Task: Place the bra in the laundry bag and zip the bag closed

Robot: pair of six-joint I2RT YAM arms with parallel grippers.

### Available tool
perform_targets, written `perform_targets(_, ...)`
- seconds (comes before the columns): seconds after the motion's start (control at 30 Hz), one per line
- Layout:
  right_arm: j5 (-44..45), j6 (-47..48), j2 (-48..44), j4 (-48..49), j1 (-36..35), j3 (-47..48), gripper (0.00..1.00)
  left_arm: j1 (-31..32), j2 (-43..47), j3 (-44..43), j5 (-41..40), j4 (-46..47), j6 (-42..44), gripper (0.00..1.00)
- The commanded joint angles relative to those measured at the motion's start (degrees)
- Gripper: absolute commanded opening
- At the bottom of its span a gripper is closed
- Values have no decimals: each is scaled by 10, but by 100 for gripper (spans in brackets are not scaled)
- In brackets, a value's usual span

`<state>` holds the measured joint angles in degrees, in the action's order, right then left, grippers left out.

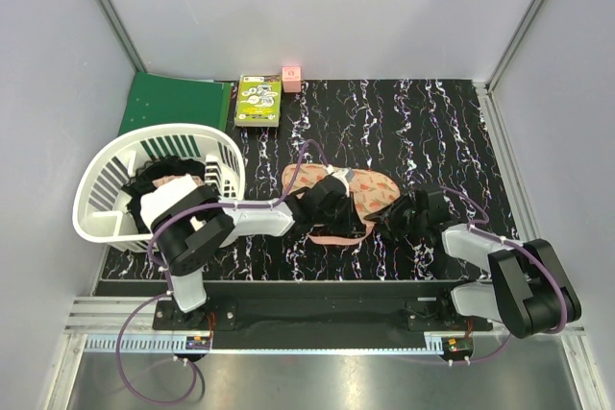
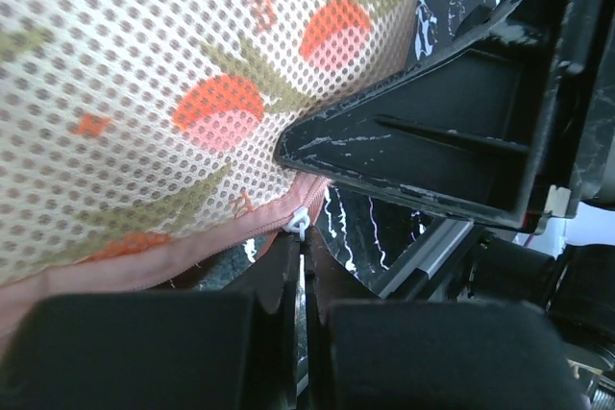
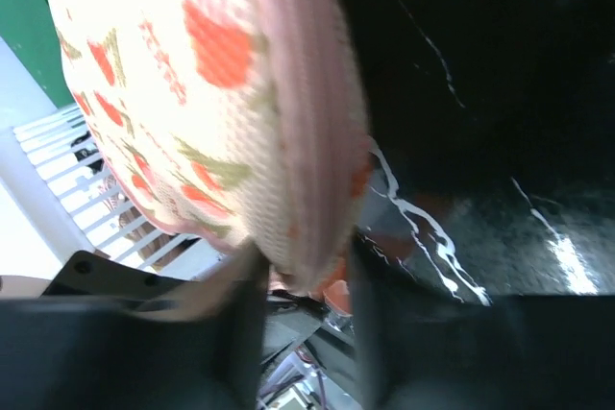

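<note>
We see the left gripper [image 2: 299,247] fully closed, its two black fingers pressed flat together. A small white zip pull [image 2: 300,221] sits right at their tips. We cannot tell whether its tab is actually pinched.

The pull lies on the pink edging of the laundry bag [image 1: 370,189], a double-lobed peach mesh pouch printed with orange-red and green motifs. The left arm folds up over its base, and its forearm runs low to the right to meet the bag's near edge.

The right gripper [image 3: 306,256] is part-way closed on the bag's pink-edged right end, with a finger on either side. That view is blurred. The right arm reaches leftward, its wrist low.

The bag rests between both grippers on the black white-veined mat [image 1: 384,122]. We cannot make out the bra.

To the left stands a white slatted plastic basket [image 1: 101,184] holding black and white clothes [image 1: 159,175]. At the far edge lie a green folder [image 1: 173,103], a green printed box [image 1: 259,101] and a small pink cube [image 1: 291,77].
</note>
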<state>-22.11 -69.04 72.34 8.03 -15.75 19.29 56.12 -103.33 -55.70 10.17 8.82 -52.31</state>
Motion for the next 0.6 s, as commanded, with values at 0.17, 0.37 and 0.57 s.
perform_targets(0.17, 29, 48, 13, 1, 48, 29, 2, -64, 122, 129, -43, -28, 53, 0)
perform_targets(0.37, -9, 137, 62, -33, 96, 88, 0, -96, 206, 152, -100, -130, 142, 0)
perform_targets(0.57, 1, 273, 133, -163, 105, 222, 23, -106, 200, 131, -84, -144, 160, 0)
